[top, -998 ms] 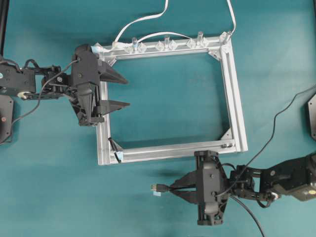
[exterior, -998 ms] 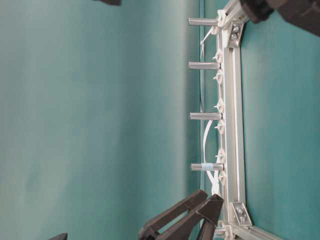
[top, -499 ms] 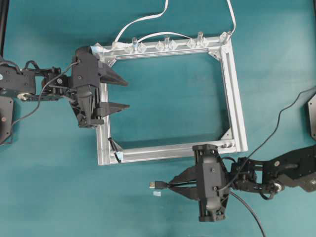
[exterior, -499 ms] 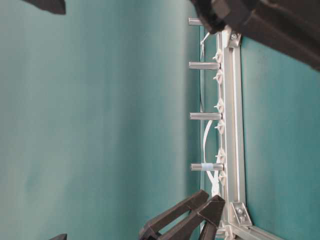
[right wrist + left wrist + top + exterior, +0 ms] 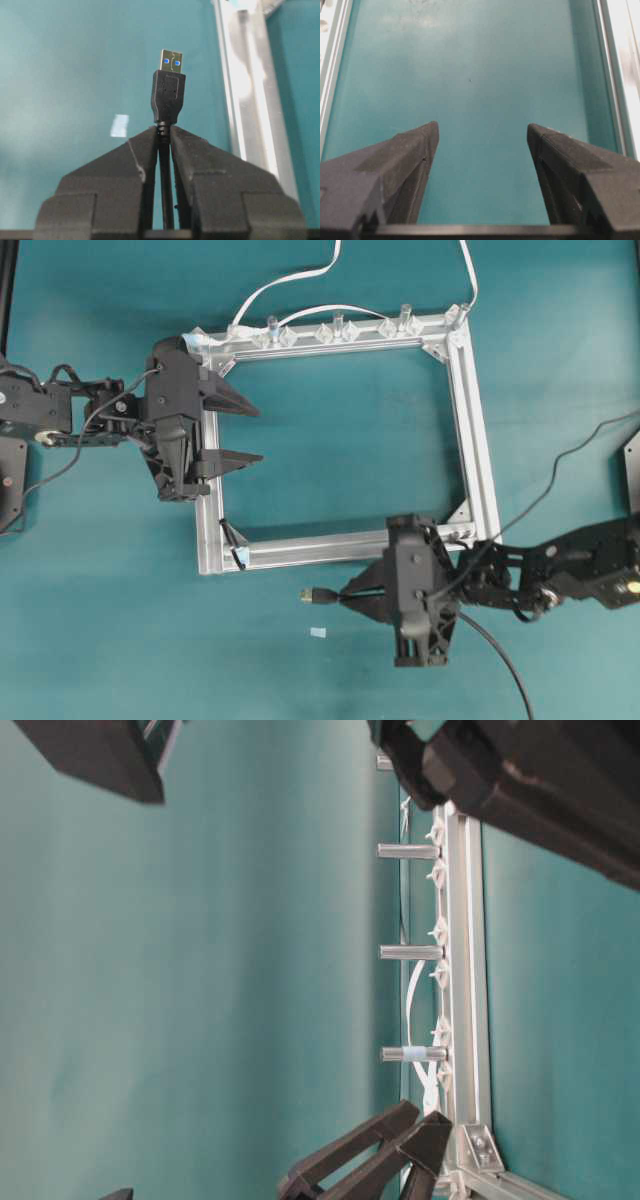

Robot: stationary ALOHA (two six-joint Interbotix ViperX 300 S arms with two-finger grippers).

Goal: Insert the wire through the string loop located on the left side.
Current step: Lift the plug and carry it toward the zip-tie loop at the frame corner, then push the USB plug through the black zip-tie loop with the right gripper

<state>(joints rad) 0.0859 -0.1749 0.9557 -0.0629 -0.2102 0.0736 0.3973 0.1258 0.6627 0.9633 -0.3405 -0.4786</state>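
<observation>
In right end effector (image 5: 163, 137) — wire (image 5: 167, 97)

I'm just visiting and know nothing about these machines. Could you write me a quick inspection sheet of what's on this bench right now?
Surface: teal table, carrying a rectangular aluminium frame.
Job's things: wire with its plug pointing left, just below the frame's lower rail; string loop at the frame's lower-left inner corner, not yet threaded.
Clutter: small pale scrap below the plug.
Grippers: right gripper shut on the wire behind the plug; left gripper open, empty, over the frame's left rail.
Cables: white cable routed through clear clips on the top rail.
Surroundings: nothing seen.
</observation>
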